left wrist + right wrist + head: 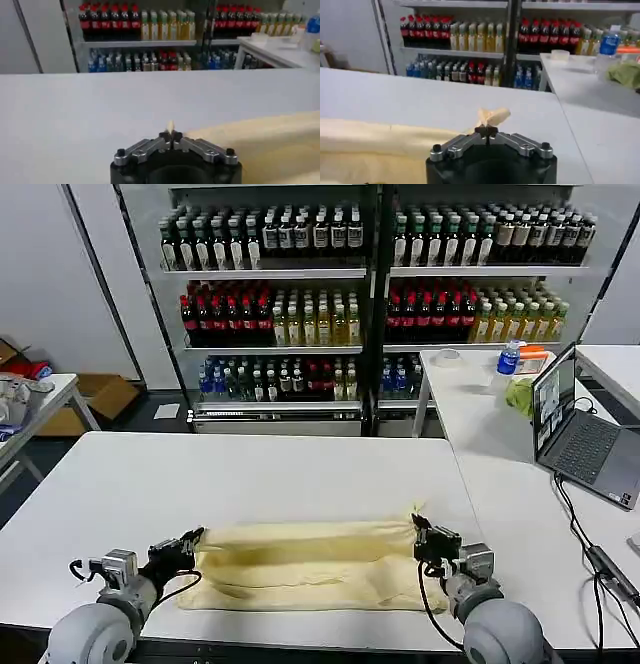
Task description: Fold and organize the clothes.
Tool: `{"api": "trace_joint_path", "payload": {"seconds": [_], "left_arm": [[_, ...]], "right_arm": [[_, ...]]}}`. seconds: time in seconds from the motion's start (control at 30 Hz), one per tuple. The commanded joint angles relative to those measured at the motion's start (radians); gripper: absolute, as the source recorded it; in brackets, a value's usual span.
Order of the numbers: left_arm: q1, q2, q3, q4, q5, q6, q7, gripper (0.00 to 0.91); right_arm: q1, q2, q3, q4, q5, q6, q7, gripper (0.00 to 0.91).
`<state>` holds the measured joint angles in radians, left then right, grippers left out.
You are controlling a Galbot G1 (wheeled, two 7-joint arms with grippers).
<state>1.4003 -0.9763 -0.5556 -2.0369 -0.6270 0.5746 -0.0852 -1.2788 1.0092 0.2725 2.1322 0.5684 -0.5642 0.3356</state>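
Your left gripper point(196, 536) sits low at the near edge of the white table point(250, 474), reaching forward to the left end of the T-shirt point(310, 564). Its fingers are pinched together on a small peak of cloth, which pokes up between the tips in the left wrist view point(170, 131). Your right gripper point(420, 529) mirrors it at the T-shirt's right end, closed tight on a crumpled tuft of fabric point(486, 131).

The T-shirt is soft, pale cream-yellow, folded into a long flat band across the table's near side, stretched between both grippers with shallow creases along its length. You cannot make out sleeves or neck label in this fold.
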Motion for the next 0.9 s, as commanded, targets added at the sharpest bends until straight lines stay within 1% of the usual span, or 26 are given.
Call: {"api": "trace_joint_path", "payload": {"seconds": [0.03, 0.13, 0.2, 0.27, 0.4, 0.5, 0.57, 0.67, 0.77, 0.9], "left_arm": [[0.022, -0.017, 0.014, 0.041, 0.067, 0.002, 0.002, 0.907], [0.016, -0.023, 0.016, 0.048, 0.066, 0.001, 0.0, 0.907], [0.017, -0.029, 0.019, 0.05, 0.067, -0.012, -0.007, 0.907], [0.018, -0.041, 0.021, 0.052, 0.072, -0.026, -0.018, 0.907], [0.036, -0.072, 0.011, 0.024, 0.072, -0.037, -0.033, 0.907], [0.071, -0.109, -0.018, -0.022, 0.066, -0.045, -0.049, 0.907], [0.11, -0.152, -0.04, -0.057, 0.061, -0.054, -0.067, 0.907], [0.145, -0.198, -0.047, -0.079, 0.063, -0.067, -0.082, 0.907], [0.156, -0.236, -0.038, -0.072, 0.063, -0.073, -0.096, 0.907], [0.136, -0.261, -0.021, -0.03, 0.066, -0.073, -0.104, 0.907]], "right_arm": [[-0.03, 0.017, -0.028, -0.029, -0.024, -0.015, 0.005, 0.907], [-0.028, 0.028, -0.04, -0.042, -0.054, -0.014, 0.004, 0.907], [-0.034, 0.035, -0.041, -0.037, -0.108, -0.007, 0.003, 0.907], [-0.045, 0.035, -0.035, -0.021, -0.141, 0.006, -0.003, 0.907], [-0.082, 0.024, -0.011, 0.023, -0.17, 0.019, -0.006, 0.907], [-0.114, 0.017, 0.009, 0.055, -0.182, 0.031, -0.007, 0.907], [-0.144, 0.015, 0.028, 0.081, -0.187, 0.039, -0.009, 0.907], [-0.168, 0.015, 0.04, 0.098, -0.191, 0.046, -0.011, 0.907], [-0.175, 0.015, 0.043, 0.099, -0.192, 0.05, -0.011, 0.907], [-0.177, 0.014, 0.041, 0.097, -0.192, 0.054, -0.012, 0.907]]}}
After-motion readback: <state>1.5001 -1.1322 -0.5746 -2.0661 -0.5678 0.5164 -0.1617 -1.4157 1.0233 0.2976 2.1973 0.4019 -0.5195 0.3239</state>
